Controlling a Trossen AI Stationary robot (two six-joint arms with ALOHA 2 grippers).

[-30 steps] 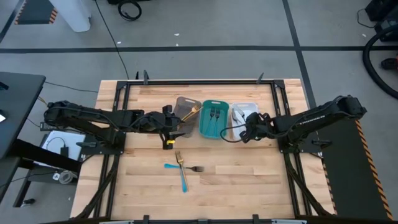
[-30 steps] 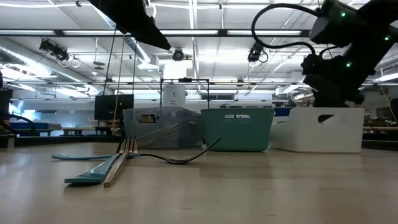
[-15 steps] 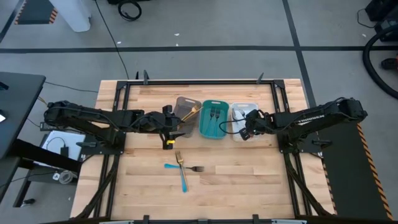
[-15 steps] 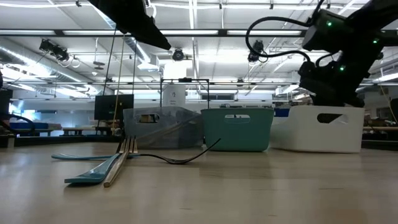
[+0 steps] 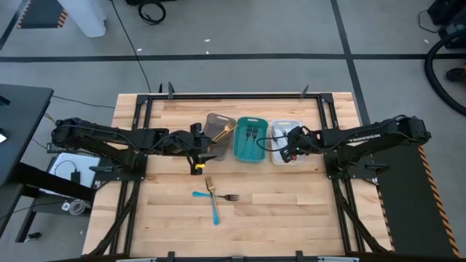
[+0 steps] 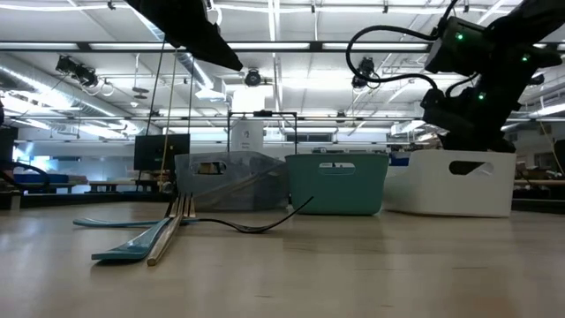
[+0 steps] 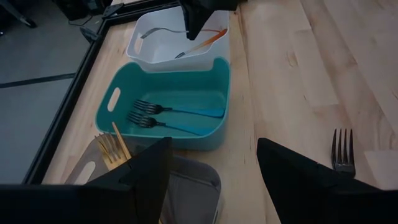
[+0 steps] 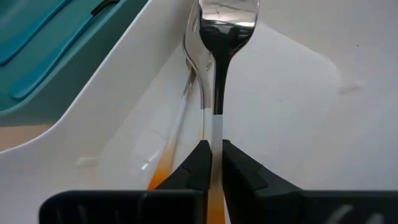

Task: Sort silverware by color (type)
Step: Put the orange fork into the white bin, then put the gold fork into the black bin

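Observation:
My right gripper (image 5: pixel 291 149) hangs over the white tray (image 5: pixel 280 128), shut on an orange-handled silver spoon (image 8: pixel 217 68) whose bowl points down into the tray. Another orange-handled piece (image 7: pixel 205 43) lies in that tray by its wall. Two blue-handled forks (image 7: pixel 168 115) lie in the teal tray (image 5: pixel 250 140), and a gold fork (image 7: pixel 111 148) lies in the grey-brown tray (image 5: pixel 217 129). On the table in front lie a gold fork (image 5: pixel 210 185), a blue spoon (image 5: pixel 214 208) and a dark fork (image 5: pixel 230 197). My left gripper (image 5: pixel 198 150) waits open beside the grey-brown tray. My right gripper pinches the spoon's handle (image 8: pixel 214 140) between its two fingers (image 8: pixel 199 165), where the silver neck turns orange. The fingers slant down from the table's right side and lie along the spoon. The spoon sticks out past the fingertips, bowl (image 8: pixel 227 18) lowest, inside the tray; whether it touches the tray I cannot tell.
The three trays stand side by side in a row at the table's far middle. A black frame (image 5: pixel 233 95) runs round the table. Bare wood lies to the right of the loose pieces (image 5: pixel 306 211) and along the near edge.
My right gripper has rolled somewhat. The spoon stays in its fingers.

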